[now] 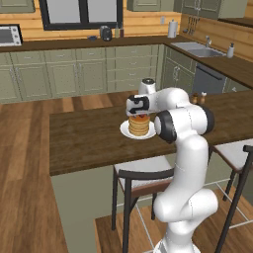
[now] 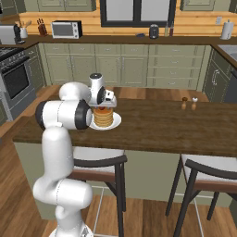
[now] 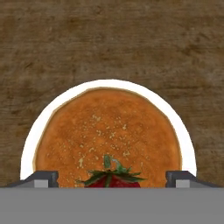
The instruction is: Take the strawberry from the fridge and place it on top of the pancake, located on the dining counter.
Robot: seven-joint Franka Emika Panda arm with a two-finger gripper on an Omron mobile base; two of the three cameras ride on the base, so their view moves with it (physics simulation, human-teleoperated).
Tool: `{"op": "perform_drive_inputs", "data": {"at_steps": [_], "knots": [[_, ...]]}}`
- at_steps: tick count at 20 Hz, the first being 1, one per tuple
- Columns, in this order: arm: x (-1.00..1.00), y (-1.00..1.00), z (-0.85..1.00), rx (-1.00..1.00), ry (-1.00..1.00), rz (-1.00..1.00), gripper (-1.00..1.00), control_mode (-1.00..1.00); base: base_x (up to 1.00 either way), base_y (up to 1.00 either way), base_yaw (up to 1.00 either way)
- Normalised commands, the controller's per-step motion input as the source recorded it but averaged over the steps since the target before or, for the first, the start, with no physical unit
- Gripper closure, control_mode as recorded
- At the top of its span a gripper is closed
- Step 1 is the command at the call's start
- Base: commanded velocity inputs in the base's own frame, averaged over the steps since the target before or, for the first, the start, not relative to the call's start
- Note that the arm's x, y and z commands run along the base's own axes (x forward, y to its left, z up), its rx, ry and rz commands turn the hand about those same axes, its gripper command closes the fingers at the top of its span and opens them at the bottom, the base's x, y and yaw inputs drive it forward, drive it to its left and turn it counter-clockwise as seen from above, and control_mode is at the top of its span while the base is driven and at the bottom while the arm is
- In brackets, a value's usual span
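Observation:
The pancake (image 3: 113,135) stack sits on its white plate (image 3: 30,144) on the dark wooden dining counter (image 1: 84,138). The strawberry (image 3: 111,179) rests on the top pancake, red with green leaves. My gripper (image 1: 139,113) hangs straight above the stack, pointing down. It is open: in the hand view its two fingertips (image 3: 43,178) stand wide apart on either side of the berry without touching it. From the right base view the pancake (image 2: 103,118) shows just under the gripper (image 2: 102,107). The fridge is out of view.
Two dark-framed stools (image 2: 99,162) (image 2: 208,171) stand at the counter's near side. Salt and pepper shakers (image 2: 189,103) sit farther right on the counter. Cabinets, a sink (image 1: 197,48) and a stove (image 2: 11,74) line the far walls.

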Motion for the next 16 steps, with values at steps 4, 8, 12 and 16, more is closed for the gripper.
{"op": "perform_drive_inputs", "data": {"at_steps": [4, 8, 12, 16], "knots": [[0.0, 0.0, 0.17, -0.02, 0.0, 0.0, -1.0, -1.0, 0.0, 0.0, 0.0], [-0.18, 0.11, 0.59, -0.06, -0.05, 0.0, -1.0, -1.0, 0.0, 0.0, 0.0], [-0.57, 0.15, 0.84, -0.09, -0.16, 0.0, -1.0, -1.0, 0.0, 0.0, 0.0], [-0.93, 0.33, 0.7, -0.1, -0.14, 0.0, -1.0, -1.0, 0.0, 0.0, 0.0]]}}
